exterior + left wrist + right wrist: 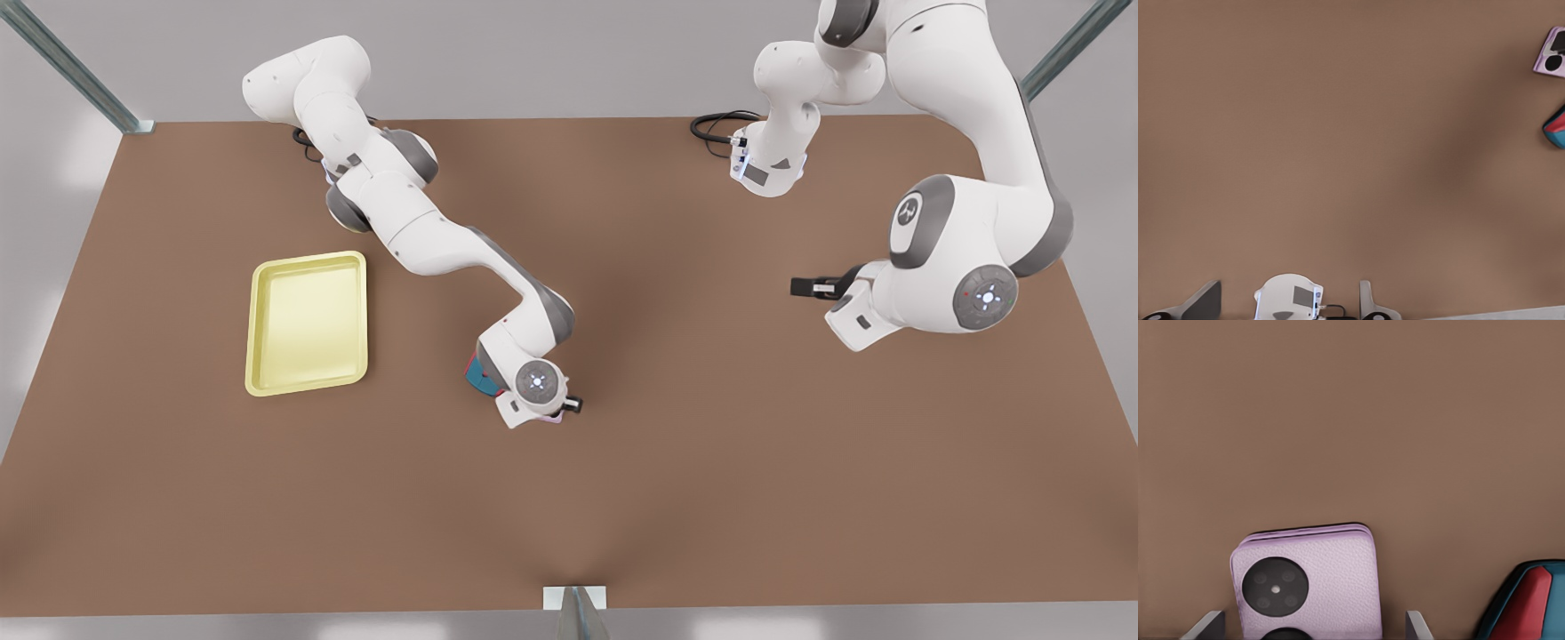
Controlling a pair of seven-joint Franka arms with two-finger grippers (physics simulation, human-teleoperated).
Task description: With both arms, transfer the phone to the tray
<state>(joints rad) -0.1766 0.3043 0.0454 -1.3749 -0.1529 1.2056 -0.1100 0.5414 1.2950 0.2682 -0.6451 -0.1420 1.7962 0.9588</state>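
Observation:
The pale lilac phone (pixel 1308 587) lies flat on the brown table, its black round lenses facing up. My right gripper (pixel 1311 625) is open and low over it, one fingertip (pixel 1206 625) on each side of the phone and not touching it. In the front view this gripper (pixel 544 411) sits mid-table under its wrist, with a lilac sliver of the phone (pixel 553 421) at its edge. My left gripper (pixel 1285 303) is open and holds nothing; it hangs at the front view's right (pixel 813 286). From there the phone (pixel 1553 52) is far off. The yellow tray (pixel 307 322) lies at the front view's left.
A teal-and-red mouse (pixel 480 373) lies right beside the phone, on the tray's side of it; the mouse (pixel 1528 603) is just outside one right finger. Metal frame posts stand at the table's far corners, and black cable (pixel 716 129) coils at the back.

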